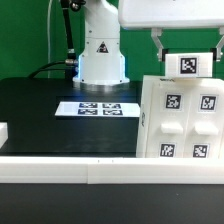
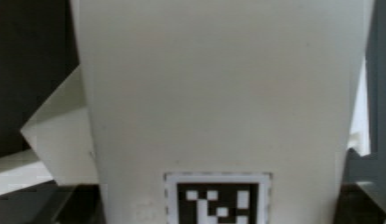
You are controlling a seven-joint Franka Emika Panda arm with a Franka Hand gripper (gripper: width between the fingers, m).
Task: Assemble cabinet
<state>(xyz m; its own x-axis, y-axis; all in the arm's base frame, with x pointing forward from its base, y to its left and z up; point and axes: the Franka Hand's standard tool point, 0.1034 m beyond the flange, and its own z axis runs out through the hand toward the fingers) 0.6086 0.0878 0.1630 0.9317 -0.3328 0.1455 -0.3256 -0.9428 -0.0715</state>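
Desk (image 1: 40,110) recorded as black, edged by a white rail (image 1: 60,165); marker board (image 1: 97,107) noted white, printed with black-and-white square tags; cabinet body (image 1: 180,125) seen white, four black-and-white tags carried on its face; small panel (image 1: 187,65) white, one like tag shown; robot base (image 1: 100,65) white, blue glow noted; backdrop (image 1: 25,35) green; wrist view filled by an off-white broad panel (image 2: 208,90) bearing one black-and-white tag (image 2: 216,200).

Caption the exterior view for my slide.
Claw at a small white tagged panel over the white tagged cabinet body on the black table.
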